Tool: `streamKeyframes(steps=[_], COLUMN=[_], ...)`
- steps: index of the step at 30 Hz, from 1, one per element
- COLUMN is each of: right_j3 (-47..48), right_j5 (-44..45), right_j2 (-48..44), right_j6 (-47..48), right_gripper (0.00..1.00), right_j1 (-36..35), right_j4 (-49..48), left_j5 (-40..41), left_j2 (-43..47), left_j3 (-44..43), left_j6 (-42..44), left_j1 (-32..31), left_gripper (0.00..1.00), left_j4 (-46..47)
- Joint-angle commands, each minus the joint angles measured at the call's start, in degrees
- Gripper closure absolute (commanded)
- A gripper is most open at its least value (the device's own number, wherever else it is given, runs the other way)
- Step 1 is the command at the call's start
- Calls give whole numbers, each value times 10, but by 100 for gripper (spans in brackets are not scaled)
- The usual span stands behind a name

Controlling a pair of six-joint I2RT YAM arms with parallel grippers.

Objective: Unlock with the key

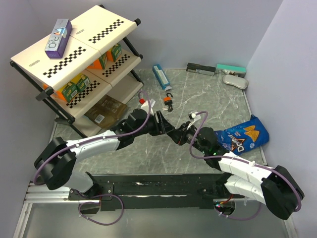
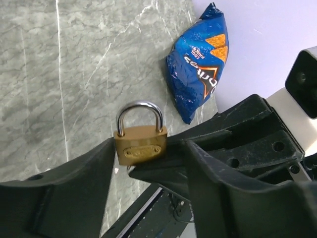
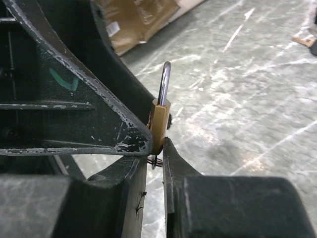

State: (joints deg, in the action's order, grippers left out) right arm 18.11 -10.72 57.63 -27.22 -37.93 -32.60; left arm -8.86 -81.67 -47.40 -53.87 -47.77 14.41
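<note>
Both arms are met over the middle of the worktop (image 1: 218,104), fingertips facing each other.

Brass padlock (image 2: 141,144): held upright, clear of the marble surface, with both legs of the steel shackle seated in the body.

Left gripper (image 2: 150,148): fingers spread wide around the padlock. One side of the body is touched by one finger (image 2: 74,188). A clear gap is seen between the other side and the second finger, so no clamp is made by this gripper.

Right gripper (image 3: 156,157): fingers drawn narrow, with only a slit left between them. They are closed on the key (image 3: 155,161) directly under the padlock's base.

Key: only a sliver of thin metal and wire ring is visible between the right fingertips, up against the bottom of the padlock. The rest is hidden by the fingers, and how far the blade sits in the lock cannot be told.

Also noted:
- Blue chip bag (image 1: 242,136) lying near the right edge.
- Shelf rack (image 1: 74,54) at the far left corner, with a brown packet (image 1: 106,111) under it.
- Orange padlock (image 1: 169,101) lying farther back, well apart from both grippers.
</note>
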Motion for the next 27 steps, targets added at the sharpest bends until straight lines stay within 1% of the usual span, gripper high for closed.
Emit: streamKeyframes(steps=[1,5,11,13,14,17,19,22,23,25,26,27], right_j3=[38,41,47,54,56,61,61,61,62,64,65,66], right_j5=[45,47,35,33,33,34,37,41,43,52,54,57], right_j2=[-11,-14,-5,-2,1,5,5,3,2,1,2,1], right_j6=[25,33,55,62,68,72,71,72,73,73,71,70], right_gripper=[100,100,100,100,100,100,100,100,100,100,100,100], right_j1=[-11,-15,-28,-33,-37,-42,-45,-48,-47,-48,-47,-47], right_j4=[-23,-18,-17,-9,-6,-1,-4,-1,2,10,11,13], left_j5=[1,-2,-10,-12,-12,-12,-13,-17,-19,-19,-17,-16], left_j2=[-8,-11,-23,-25,-26,-29,-31,-36,-36,-35,-33,-32], left_j3=[-21,-16,-18,-18,-18,-18,-19,-18,-17,-15,-15,-14], left_j6=[-3,-10,-14,-16,-18,-18,-19,-21,-22,-24,-24,-24], left_j1=[-9,-12,-14,-14,-14,-15,-15,-15,-15,-15,-15,-15], left_gripper=[41,52,55,54,49,44,44,49,53,59,65,69], left_j4=[-13,-5,3,5,7,12,12,16,16,18,17,17])
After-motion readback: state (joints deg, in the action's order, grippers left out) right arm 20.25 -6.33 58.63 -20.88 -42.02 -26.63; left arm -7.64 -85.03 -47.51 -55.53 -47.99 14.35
